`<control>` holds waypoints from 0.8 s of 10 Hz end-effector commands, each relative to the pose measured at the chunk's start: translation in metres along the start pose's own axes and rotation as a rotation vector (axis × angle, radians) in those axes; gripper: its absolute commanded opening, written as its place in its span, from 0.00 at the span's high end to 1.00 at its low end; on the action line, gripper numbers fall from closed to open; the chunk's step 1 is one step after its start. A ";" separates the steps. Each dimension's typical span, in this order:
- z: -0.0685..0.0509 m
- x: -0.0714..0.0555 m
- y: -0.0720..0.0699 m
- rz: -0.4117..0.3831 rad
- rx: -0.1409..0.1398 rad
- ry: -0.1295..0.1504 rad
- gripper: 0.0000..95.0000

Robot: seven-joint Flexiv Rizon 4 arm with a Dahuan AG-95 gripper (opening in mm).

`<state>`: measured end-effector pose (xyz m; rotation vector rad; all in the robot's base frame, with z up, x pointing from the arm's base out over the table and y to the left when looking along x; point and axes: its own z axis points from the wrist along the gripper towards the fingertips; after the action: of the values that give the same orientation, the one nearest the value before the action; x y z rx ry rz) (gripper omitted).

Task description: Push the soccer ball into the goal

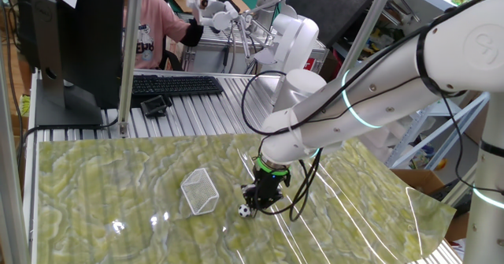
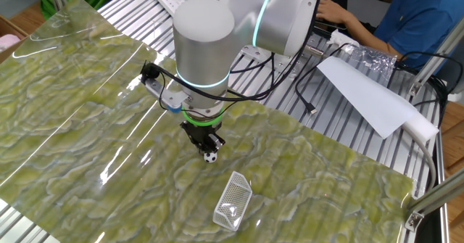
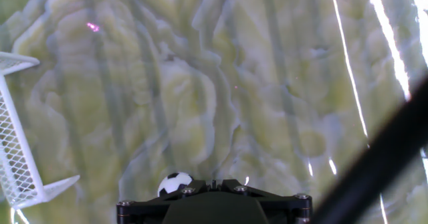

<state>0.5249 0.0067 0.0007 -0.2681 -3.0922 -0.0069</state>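
The soccer ball [image 1: 245,210] is a tiny white ball with black patches on the green mat. It also shows in the other fixed view [image 2: 210,157] and in the hand view [image 3: 174,184]. My gripper [image 1: 261,195] is low over the mat, its black fingers together, touching the ball's right side; it also shows in the other fixed view [image 2: 205,143]. The goal [image 1: 200,191] is a white mesh wedge a short way left of the ball. It also shows in the other fixed view [image 2: 233,199] and at the left edge of the hand view [image 3: 19,150].
The green patterned mat [image 1: 110,185] covers the table under a clear glossy sheet. A keyboard [image 1: 175,85] and monitor [image 1: 67,35] stand at the back. A person sits behind them. Black cables hang from the arm near the gripper.
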 end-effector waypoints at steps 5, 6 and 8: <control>0.000 0.001 0.007 0.080 -0.016 0.001 1.00; 0.000 0.002 0.007 0.110 -0.014 -0.001 1.00; -0.001 0.002 0.006 0.129 -0.003 -0.004 1.00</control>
<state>0.5249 0.0130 0.0012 -0.4693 -3.0723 -0.0081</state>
